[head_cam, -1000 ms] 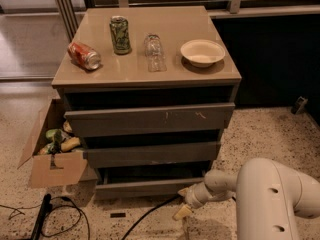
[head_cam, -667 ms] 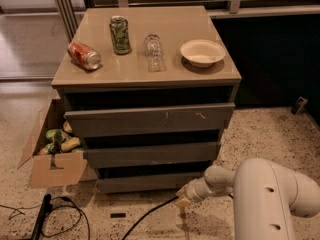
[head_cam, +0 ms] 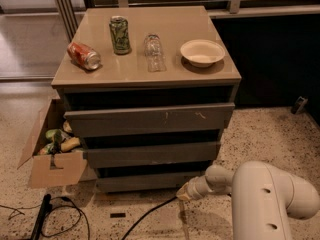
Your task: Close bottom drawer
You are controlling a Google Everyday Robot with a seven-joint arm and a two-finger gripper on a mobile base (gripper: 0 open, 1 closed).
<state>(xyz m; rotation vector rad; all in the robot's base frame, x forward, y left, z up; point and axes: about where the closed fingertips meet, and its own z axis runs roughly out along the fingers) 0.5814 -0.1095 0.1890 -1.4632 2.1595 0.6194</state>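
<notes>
The bottom drawer (head_cam: pixel 145 182) is the narrowest grey-brown front, lowest on the cabinet (head_cam: pixel 150 76). Only its plain front panel shows, set back under the mid-width front (head_cam: pixel 152 154) and just above the floor; its inside is hidden. My gripper (head_cam: pixel 183 194) is at the end of the white arm (head_cam: pixel 270 199), low over the floor, at the drawer front's right end and close against it. The widest front (head_cam: pixel 150 119), with pale scratch marks, sits at the top.
On the cabinet top stand a green can (head_cam: pixel 120 34), a tipped red can (head_cam: pixel 83 55), a clear bottle (head_cam: pixel 154 51) and a white bowl (head_cam: pixel 202 52). An open cardboard box (head_cam: pixel 52 159) stands on the floor at left. Black cables (head_cam: pixel 145 216) lie in front.
The gripper has moved slightly left and up towards the cabinet, and the bottom drawer front has gone further in under the drawer above.
</notes>
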